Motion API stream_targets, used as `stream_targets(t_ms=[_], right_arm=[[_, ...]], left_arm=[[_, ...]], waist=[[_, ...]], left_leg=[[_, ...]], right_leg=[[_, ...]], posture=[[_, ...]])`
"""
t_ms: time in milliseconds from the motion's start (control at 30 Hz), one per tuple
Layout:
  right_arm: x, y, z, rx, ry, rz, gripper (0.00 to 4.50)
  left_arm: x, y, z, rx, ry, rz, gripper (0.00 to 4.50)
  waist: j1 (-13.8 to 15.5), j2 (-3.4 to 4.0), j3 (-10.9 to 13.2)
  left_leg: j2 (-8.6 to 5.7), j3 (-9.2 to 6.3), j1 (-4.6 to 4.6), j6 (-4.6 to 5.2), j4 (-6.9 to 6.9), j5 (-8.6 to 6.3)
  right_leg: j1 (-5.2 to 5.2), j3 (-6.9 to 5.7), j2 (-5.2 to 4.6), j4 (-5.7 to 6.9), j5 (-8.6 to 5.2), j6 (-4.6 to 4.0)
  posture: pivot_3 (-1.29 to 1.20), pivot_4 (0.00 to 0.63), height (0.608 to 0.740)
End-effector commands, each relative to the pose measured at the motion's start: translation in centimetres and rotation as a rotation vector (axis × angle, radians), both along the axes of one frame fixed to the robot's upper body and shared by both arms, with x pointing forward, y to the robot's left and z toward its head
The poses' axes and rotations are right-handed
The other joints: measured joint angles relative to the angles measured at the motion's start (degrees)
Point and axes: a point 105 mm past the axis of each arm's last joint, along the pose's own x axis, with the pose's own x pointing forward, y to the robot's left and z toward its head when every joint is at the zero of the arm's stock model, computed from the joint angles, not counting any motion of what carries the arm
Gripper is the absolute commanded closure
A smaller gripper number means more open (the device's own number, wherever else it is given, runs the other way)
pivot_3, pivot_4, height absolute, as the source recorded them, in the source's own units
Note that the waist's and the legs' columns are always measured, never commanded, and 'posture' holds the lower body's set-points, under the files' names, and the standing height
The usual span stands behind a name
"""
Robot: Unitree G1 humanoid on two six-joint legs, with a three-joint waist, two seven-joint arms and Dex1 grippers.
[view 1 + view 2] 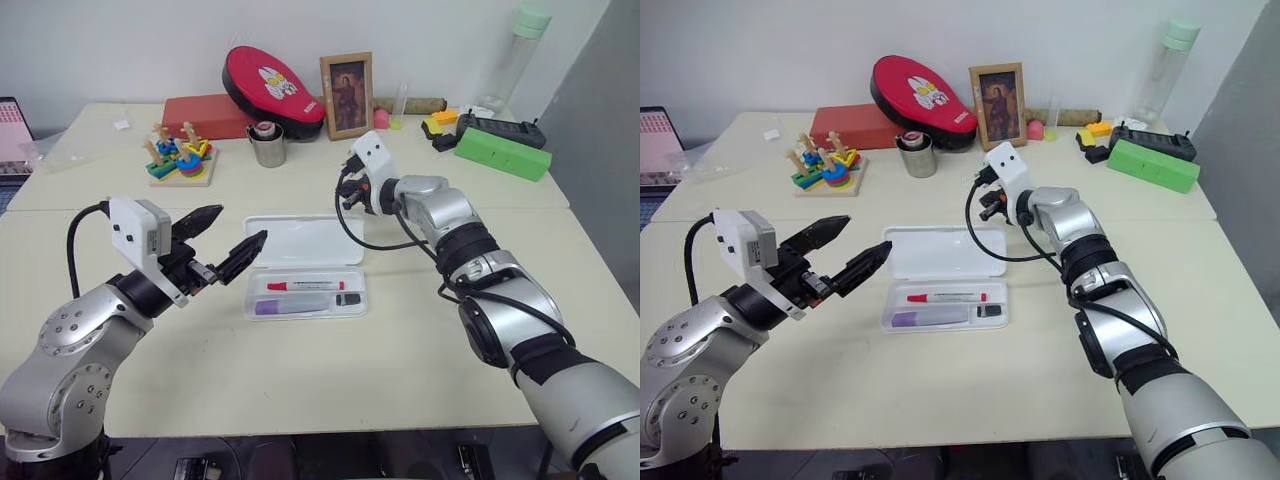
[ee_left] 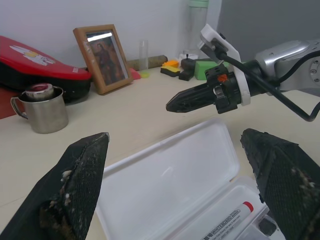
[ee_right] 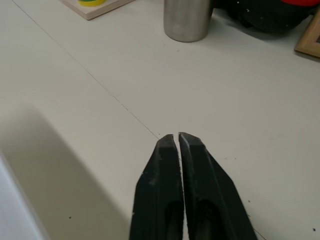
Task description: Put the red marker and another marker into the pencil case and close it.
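Pencil case [image 1: 305,262] lies open near the middle of the table [image 1: 300,380], lid folded flat on the far side, tray on the near side. Red marker [image 1: 305,286] sits in the tray's far slot; purple-capped marker [image 1: 292,306] in the near slot, with a small black stub [image 1: 348,299] just beside its end. Both pens look loaded, so the remaining step is judged to be closing the lid.

Right gripper [image 1: 347,187] hangs above the table just past the lid's far right corner, fingers pressed together, nothing between them. The right wrist view shows bare table under the tips, with a steel cup [image 1: 268,146] farther off. Left gripper [image 1: 222,244] hovers above the table at the case's left end, fingers spread wide and empty, one tip close to the lid's left edge.

Doing the close well:
- The closed right tips would make a good wedge: slide them low under the lid's far edge and lift it toward the tray.
- The case is light plastic and likely to skate; the left gripper could brace the tray's near-left side while the lid swings.
- Check that both pens lie flat in their slots before pressing, or the lid will not seat.
- Finish with a downward press along the front edge to catch the latch.
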Motion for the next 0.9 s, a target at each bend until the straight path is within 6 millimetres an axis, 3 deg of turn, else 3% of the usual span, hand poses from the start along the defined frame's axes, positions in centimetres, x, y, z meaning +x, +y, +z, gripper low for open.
stream_targets(t_ms=[33, 133, 267, 400, 667, 833, 900], right_arm=[[-2.0, 2.3, 1.8, -0.01, -0.041, 0.216, 4.48], [-4.3, 3.1, 1.5, -0.036, -0.031, 0.384, 4.48], [-8.2, 2.9, -0.6, -0.133, 0.001, 0.606, 4.48], [-10.1, 2.4, -2.0, -0.183, 0.019, 0.677, 4.48], [-10.8, 2.9, 1.0, -0.044, -0.019, 0.692, 4.48], [-8.2, 2.8, 3.5, 0.029, -0.075, 0.537, 4.48], [-5.6, 2.3, 3.6, 0.018, -0.088, 0.393, 4.48]], left_arm=[[-0.9, -0.4, 1.2, 0.012, -0.044, -0.019, 0.0], [-1.1, -0.6, 1.2, 0.013, -0.036, -0.035, 0.0], [-1.5, -0.9, 0.8, 0.016, -0.001, -0.073, 0.0], [-1.9, -1.0, 0.5, 0.025, 0.023, -0.095, 0.0], [-2.2, -1.2, 0.5, 0.033, 0.032, -0.114, 0.0], [-2.2, -1.2, 0.5, 0.031, 0.031, -0.116, 0.0], [-2.1, -1.1, 0.7, 0.027, 0.024, -0.114, 0.0]], waist=[[0.01, 0.0, 0.0], [0.08, 0.01, 0.0], [0.31, 0.02, 0.01], [0.24, 0.01, 0.0], [0.16, 0.09, 0.06], [0.17, 0.09, 0.06], [0.17, 0.09, 0.06]], left_leg=[[0.0, -0.01, 0.0, 0.0, 0.0, 0.0], [0.0, -0.02, 0.0, 0.0, 0.0, 0.0], [0.0, -0.06, 0.0, -0.01, 0.01, 0.0], [0.02, -0.09, 0.11, -0.01, 0.02, 0.0], [0.02, -0.04, 0.05, -0.01, 0.04, 0.01], [0.02, -0.03, 0.05, -0.01, 0.04, 0.0], [0.02, -0.04, 0.05, -0.01, 0.05, 0.01]], right_leg=[[0.0, -0.01, 0.0, 0.0, 0.0, 0.0], [0.01, -0.02, 0.0, 0.0, 0.0, 0.0], [0.05, -0.06, 0.0, -0.02, 0.0, 0.01], [0.16, -0.09, 0.0, -0.01, -0.01, 0.01], [0.05, -0.01, 0.02, -0.01, -0.01, 0.01], [0.05, -0.01, 0.02, -0.01, -0.01, 0.01], [0.05, -0.01, 0.02, -0.01, -0.01, 0.01]], posture=[[0.0, 0.15, 0.74], [0.0, 0.15, 0.74], [0.0, 0.15, 0.74], [0.0, 0.15, 0.74], [0.0, 0.15, 0.74], [0.0, 0.15, 0.74], [0.0, 0.15, 0.74]])
